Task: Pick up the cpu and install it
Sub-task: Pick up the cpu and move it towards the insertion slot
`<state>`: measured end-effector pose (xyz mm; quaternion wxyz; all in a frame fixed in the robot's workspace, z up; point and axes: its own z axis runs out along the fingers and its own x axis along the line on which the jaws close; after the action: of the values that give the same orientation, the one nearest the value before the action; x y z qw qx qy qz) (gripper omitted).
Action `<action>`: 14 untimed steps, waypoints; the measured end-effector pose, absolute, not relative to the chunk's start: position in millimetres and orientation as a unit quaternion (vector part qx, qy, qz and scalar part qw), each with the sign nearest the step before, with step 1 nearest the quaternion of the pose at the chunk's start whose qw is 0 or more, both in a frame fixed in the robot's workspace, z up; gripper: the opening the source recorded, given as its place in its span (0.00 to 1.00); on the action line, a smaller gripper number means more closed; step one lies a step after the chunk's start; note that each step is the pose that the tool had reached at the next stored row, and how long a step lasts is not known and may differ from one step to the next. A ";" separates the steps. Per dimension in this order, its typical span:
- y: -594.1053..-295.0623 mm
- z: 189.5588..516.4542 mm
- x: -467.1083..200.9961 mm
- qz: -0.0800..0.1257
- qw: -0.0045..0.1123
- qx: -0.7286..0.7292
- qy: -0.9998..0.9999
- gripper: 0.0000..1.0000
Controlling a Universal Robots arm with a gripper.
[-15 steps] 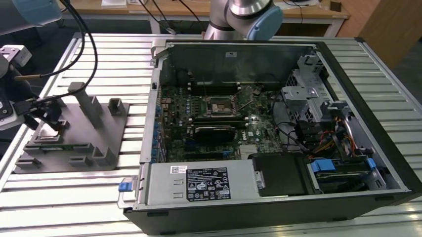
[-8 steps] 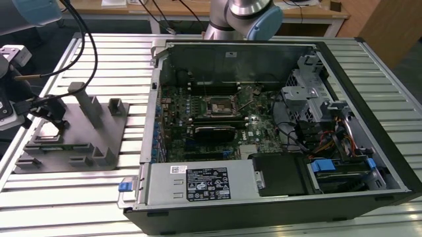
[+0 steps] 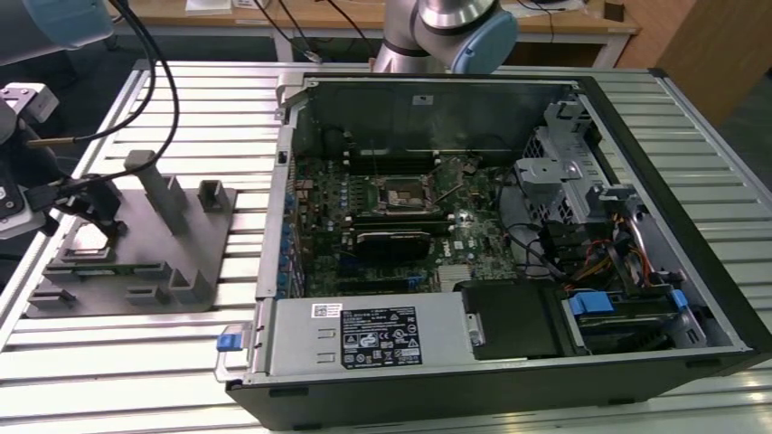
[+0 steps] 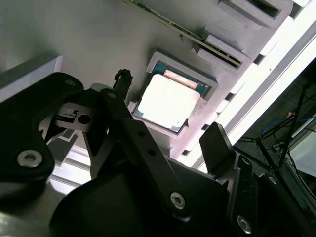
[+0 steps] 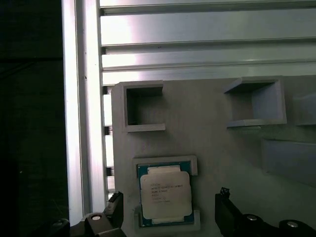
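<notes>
The cpu (image 5: 164, 197) is a small square chip with a silvery top, lying flat in a recess of the grey holder block (image 5: 212, 128). In both wrist views my gripper (image 5: 170, 201) is open just above it, one black fingertip (image 5: 116, 205) on each side and neither touching the chip. The second wrist view shows the cpu (image 4: 169, 102) between those spread fingers (image 4: 216, 142). In the exterior view my gripper (image 3: 97, 217) hangs over the holder block (image 3: 157, 262) at the exterior view's left, with the cpu (image 3: 87, 240) just below it. The black socket (image 3: 400, 193) sits on the motherboard inside the open case.
The open computer case (image 3: 652, 117) fills the middle and the exterior view's right, with drive cages, cables and a power supply (image 3: 362, 336) inside. A tall grey post rises from the holder block near my gripper. All rests on a slatted metal table (image 3: 121, 362).
</notes>
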<state>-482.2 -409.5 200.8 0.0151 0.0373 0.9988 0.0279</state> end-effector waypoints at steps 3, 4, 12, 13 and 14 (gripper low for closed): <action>-409.5 198.8 -482.2 0.027 0.015 0.036 0.999 0.82; -409.5 197.8 -482.2 0.027 0.015 0.034 0.999 0.82; -407.7 190.1 -481.8 0.027 0.014 0.016 0.999 0.82; -406.5 189.0 -481.8 0.027 0.014 0.015 0.999 0.82; -405.3 187.9 -481.8 0.027 0.014 0.015 0.999 0.82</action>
<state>-481.8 -405.3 187.9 0.0138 0.0152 0.9994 0.0270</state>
